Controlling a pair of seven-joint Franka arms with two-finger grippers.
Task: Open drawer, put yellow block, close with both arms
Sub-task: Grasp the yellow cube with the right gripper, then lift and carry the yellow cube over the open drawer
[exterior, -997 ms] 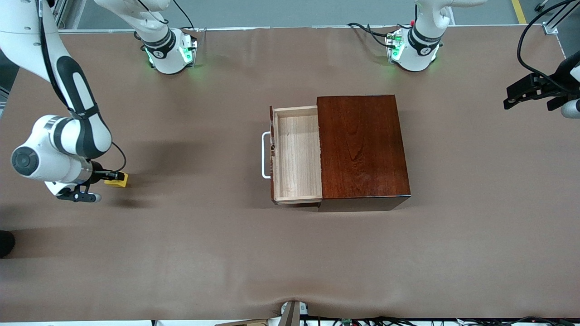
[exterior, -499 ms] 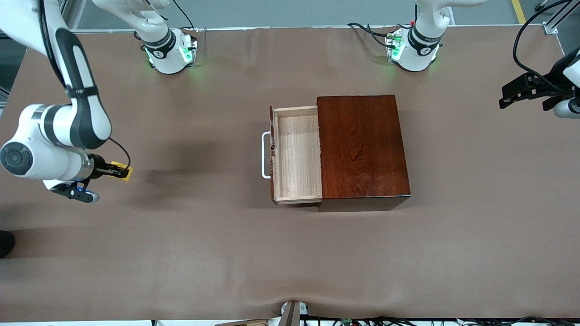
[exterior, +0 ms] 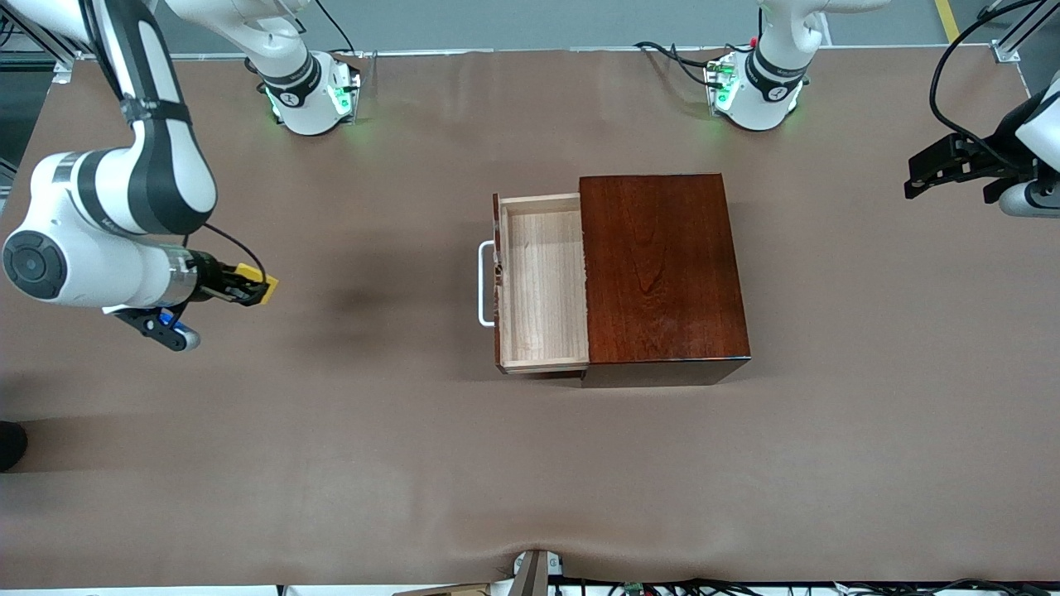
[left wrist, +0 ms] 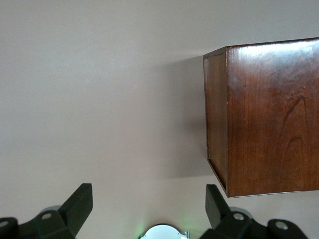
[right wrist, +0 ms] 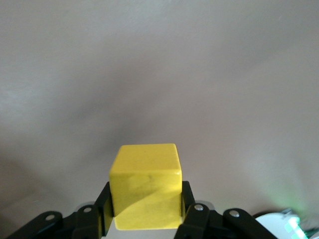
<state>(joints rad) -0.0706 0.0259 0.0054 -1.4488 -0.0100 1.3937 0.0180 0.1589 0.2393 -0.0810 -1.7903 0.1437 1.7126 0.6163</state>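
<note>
While you watch the front view, note the right gripper clamped on the yellow block, up over bare table toward the right arm's end, well apart from the drawer standing open — a poorly aimed release could drop it on the front or handle. Your right wrist view alone shows the fingers pinching only the block's lower sides, so it may slip. Your left wrist view shows the left gripper spread wide and empty, waiting beside the box.

A brown-covered table fills the view, grey floor along its top edge.
</note>
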